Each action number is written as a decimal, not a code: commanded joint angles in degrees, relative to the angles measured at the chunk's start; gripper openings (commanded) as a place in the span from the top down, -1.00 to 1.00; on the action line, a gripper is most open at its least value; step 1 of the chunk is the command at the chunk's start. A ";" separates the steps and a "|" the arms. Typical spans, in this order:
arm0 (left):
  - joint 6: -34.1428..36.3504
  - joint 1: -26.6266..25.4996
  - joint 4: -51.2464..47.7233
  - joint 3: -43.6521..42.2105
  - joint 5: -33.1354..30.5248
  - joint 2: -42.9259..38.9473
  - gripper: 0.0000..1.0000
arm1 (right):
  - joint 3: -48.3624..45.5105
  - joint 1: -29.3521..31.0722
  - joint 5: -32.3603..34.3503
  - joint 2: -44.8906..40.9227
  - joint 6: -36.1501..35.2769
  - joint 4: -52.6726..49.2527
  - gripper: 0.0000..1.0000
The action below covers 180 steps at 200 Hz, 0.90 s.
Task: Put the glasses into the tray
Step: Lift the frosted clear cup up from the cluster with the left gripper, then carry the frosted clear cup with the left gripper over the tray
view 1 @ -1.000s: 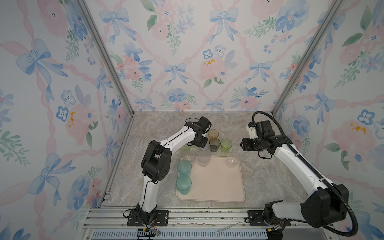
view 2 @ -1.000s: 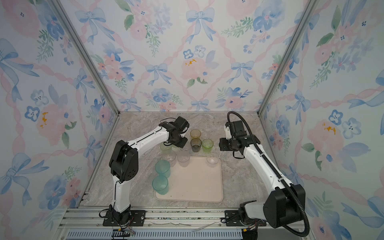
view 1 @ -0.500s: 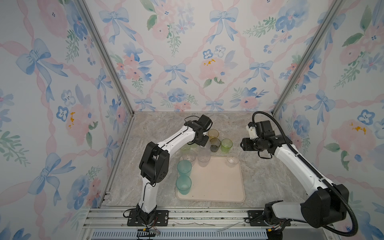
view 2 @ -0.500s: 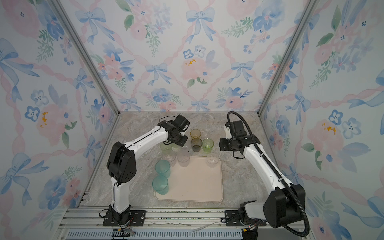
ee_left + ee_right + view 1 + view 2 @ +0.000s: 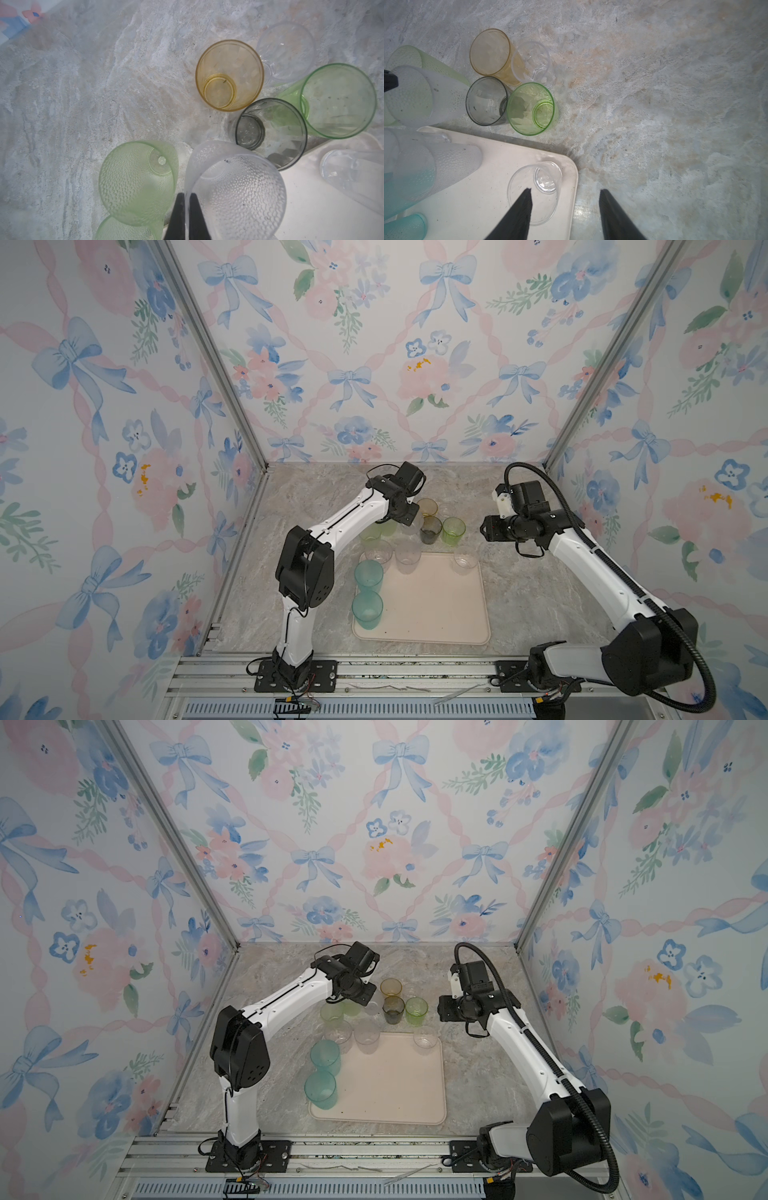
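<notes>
We see the tray (image 5: pixel 432 605) lying flat on the table (image 5: pixel 540 593), toward the front. Our left gripper (image 5: pixel 187 195) is clamped tight across the rim of a frosted tumbler (image 5: pixel 239 197), which is just beyond the tray's far edge; we cannot tell whether it is lifted. The left arm (image 5: pixel 353 510) rises to a bent elbow, then stretches toward the back, wrist tipped down over the cluster. Our right gripper (image 5: pixel 564 190) stands wide apart and empty above the tray's far right corner, beside a clear tumbler (image 5: pixel 535 191) on the tray. The right arm (image 5: pixel 590 564) slants back from its base, wrist turned toward the middle. Two teal tumblers (image 5: pixel 368 574) stand on the tray's left edge. An amber glass (image 5: pixel 427 506), a grey glass (image 5: pixel 430 529) and a green glass (image 5: pixel 453 531) stand on the table beyond it.
</notes>
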 commanded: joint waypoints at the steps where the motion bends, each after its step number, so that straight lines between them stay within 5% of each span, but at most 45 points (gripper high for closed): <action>1: 1.06 -0.60 -0.39 1.78 0.32 -3.06 1.00 | -0.92 -0.84 -0.44 -0.42 -0.69 0.29 -0.10; 67: 2.20 -1.16 -0.39 3.01 -0.18 -6.72 1.00 | -0.89 -0.77 -0.01 -0.37 -0.68 0.47 -0.11; 180: 5.78 -6.62 -0.48 -0.06 10.92 -9.98 1.00 | -1.06 -3.09 0.19 -3.00 0.28 1.32 -0.11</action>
